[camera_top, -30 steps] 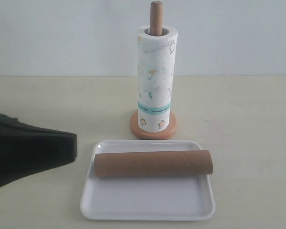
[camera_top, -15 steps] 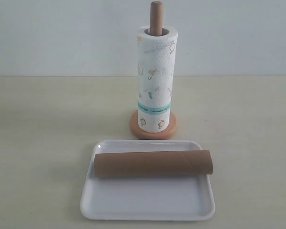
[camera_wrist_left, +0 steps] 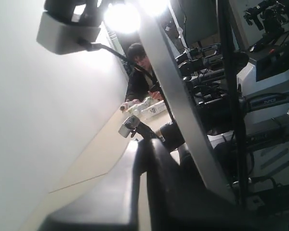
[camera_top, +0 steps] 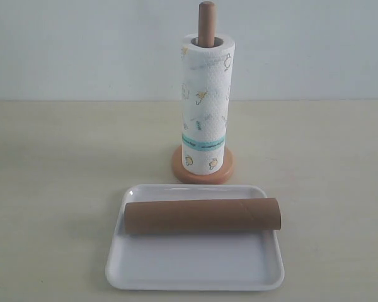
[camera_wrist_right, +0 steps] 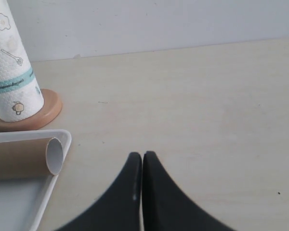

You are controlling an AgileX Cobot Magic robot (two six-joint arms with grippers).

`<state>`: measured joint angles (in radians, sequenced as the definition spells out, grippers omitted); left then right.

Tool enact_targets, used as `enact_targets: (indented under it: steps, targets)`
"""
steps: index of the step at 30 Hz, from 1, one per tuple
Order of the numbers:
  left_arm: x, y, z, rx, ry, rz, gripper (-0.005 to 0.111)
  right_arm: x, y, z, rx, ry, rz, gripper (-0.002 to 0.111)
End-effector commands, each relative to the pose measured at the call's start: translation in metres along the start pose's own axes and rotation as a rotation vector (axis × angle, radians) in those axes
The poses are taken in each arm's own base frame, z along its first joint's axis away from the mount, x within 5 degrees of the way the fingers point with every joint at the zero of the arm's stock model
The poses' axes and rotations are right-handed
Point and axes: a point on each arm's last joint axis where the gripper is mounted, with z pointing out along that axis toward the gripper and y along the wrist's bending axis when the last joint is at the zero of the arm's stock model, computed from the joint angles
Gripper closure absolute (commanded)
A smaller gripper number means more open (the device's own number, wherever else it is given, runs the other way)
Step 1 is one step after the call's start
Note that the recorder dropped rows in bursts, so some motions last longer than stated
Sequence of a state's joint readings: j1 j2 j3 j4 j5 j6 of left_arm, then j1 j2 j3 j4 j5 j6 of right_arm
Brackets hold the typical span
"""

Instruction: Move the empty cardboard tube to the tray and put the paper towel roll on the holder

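The paper towel roll (camera_top: 205,105) stands upright on the holder (camera_top: 206,22), whose dowel top pokes out above it and whose disc base (camera_top: 227,168) shows below. The empty cardboard tube (camera_top: 203,215) lies lengthwise across the tray (camera_top: 195,267). In the right wrist view the roll (camera_wrist_right: 12,72), the tube's open end (camera_wrist_right: 54,155) and the tray's corner (camera_wrist_right: 60,138) show to one side of my right gripper (camera_wrist_right: 142,155), which is shut and empty over bare table. My left gripper (camera_wrist_left: 147,142) is shut, points away from the table, and holds nothing. Neither gripper appears in the exterior view.
The beige table (camera_top: 63,151) runs back to a white wall (camera_top: 82,44). In the left wrist view a person (camera_wrist_left: 142,72), a metal frame post (camera_wrist_left: 183,110) and lab equipment (camera_wrist_left: 260,96) show beyond the table.
Two seconds ago the left gripper showed at the left edge of the exterior view; it has since withdrawn out of that view. The roll, tube and tray have not moved.
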<state>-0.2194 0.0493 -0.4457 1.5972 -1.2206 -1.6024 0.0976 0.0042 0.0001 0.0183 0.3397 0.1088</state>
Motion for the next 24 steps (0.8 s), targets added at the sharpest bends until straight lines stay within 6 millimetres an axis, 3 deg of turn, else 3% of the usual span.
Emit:
enact_targets:
  steps: [1,3,5,6,8,10,13,15,17,21,24]
  targets:
    - [-0.005,-0.001,-0.002,-0.048,-0.068,-0.075,0.103,-0.001,0.000,0.000,0.005,-0.011,0.002,0.108]
    - [-0.010,0.006,-0.005,-0.150,-0.137,-0.178,0.103,-0.001,0.000,0.000,0.005,-0.011,0.002,0.108]
    - [-0.016,0.025,-0.012,-0.343,-0.264,-0.417,0.103,-0.001,0.000,0.000,0.005,-0.011,0.002,0.108]
    - [-0.019,0.040,-0.020,-0.477,-0.403,-0.607,0.103,-0.001,0.000,0.000,0.005,-0.011,0.002,0.108]
    - [-0.024,0.055,-0.035,-0.622,-0.626,-0.790,0.103,-0.001,0.000,0.000,0.005,-0.011,0.002,0.108]
    - [-0.023,0.065,-0.048,-0.713,-0.811,-0.991,0.103,-0.001,0.000,0.000,0.005,-0.011,0.002,0.108]
    - [-0.013,0.074,-0.059,-0.855,-0.910,-1.145,0.103,-0.001,0.000,0.000,0.005,-0.011,0.002,0.108]
    - [-0.004,0.077,-0.064,-1.031,-0.788,-1.035,0.103,-0.001,0.000,0.000,0.005,-0.011,0.002,0.108]
    - [0.001,0.076,-0.063,-1.131,-0.557,-0.801,0.103,-0.001,0.000,0.000,0.005,-0.011,0.002,0.108]
    - [0.014,0.076,-0.060,-1.183,-0.224,-0.452,0.103,-0.001,0.000,0.000,0.005,-0.011,0.002,0.108]
    - [0.039,0.075,-0.058,-1.182,0.046,-0.305,0.103,-0.001,0.000,0.000,0.005,-0.011,0.002,0.108]
